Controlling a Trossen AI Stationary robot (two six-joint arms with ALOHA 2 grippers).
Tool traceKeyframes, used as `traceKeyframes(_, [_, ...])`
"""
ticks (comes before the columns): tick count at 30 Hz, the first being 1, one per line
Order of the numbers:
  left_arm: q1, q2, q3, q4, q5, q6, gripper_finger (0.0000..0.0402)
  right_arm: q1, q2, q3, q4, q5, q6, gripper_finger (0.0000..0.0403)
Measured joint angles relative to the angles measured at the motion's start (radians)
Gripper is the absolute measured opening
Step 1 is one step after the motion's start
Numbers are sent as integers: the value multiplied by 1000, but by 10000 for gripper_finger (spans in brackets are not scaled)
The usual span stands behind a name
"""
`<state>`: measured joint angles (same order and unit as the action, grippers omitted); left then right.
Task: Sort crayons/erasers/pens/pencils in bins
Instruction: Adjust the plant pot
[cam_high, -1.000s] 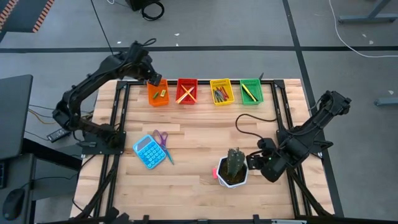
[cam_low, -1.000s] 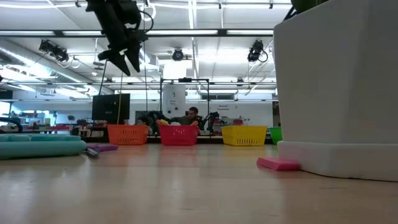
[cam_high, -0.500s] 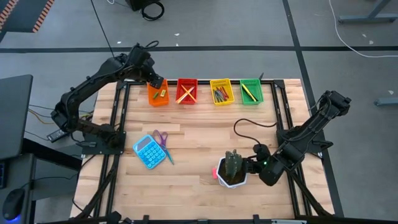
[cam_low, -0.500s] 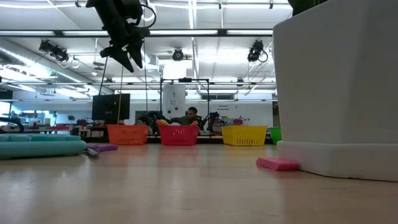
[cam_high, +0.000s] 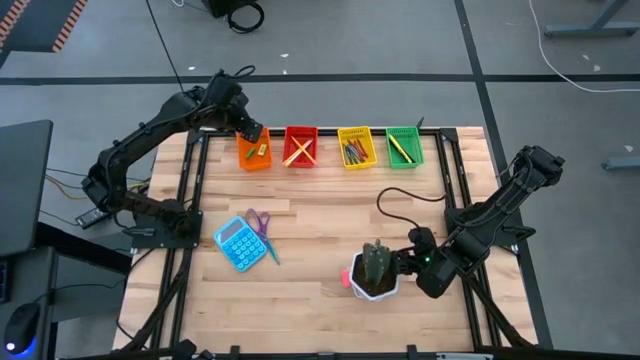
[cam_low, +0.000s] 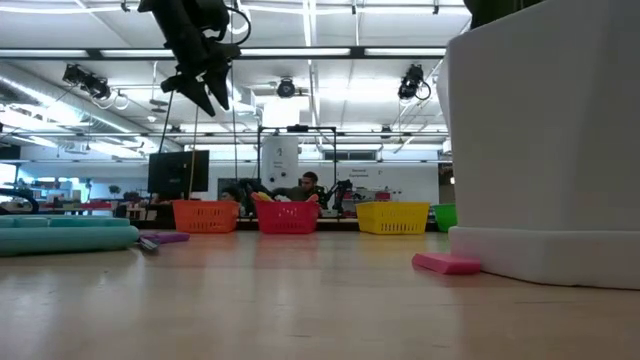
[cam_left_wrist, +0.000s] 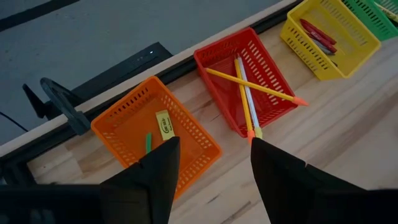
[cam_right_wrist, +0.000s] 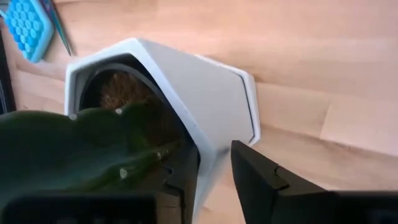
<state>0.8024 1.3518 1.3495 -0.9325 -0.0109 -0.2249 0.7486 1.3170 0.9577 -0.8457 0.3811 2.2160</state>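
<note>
At the near right, the right gripper (cam_high: 402, 264) has its fingers over the wall of the white cactus pot (cam_high: 374, 281), with the last loose pink eraser (cam_high: 346, 281) just on the pot's left.
From left to right: the left gripper (cam_high: 250, 133) hangs open and empty over the orange bin (cam_high: 254, 150), well away from the eraser; the blue calculator (cam_high: 236, 243) and purple scissors (cam_high: 260, 227) lie mid-left; the red bin (cam_high: 300, 146), yellow bin (cam_high: 356, 147) and green bin (cam_high: 403, 146) line the far edge. The right arm is much nearer the eraser, but the pot stands between them; one finger sits inside the rim, one outside, closing on the wall. The eraser lies flat against the pot's base, with bare wood open to its left and near side.
</note>
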Motion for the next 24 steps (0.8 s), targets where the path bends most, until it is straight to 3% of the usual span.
traceKeyframes(8, [0, 0, 0, 0, 0, 1, 199, 0, -1, 2, -6, 17, -164, 60])
traceKeyframes(18, [0, 0, 0, -8, 1, 0, 194, 0, 0, 17, -61, -8, -185, 60])
traceKeyframes(24, [-5, 0, 0, -11, 1, 1, 192, -1, 3, 93, -239, -62, -201, 59])
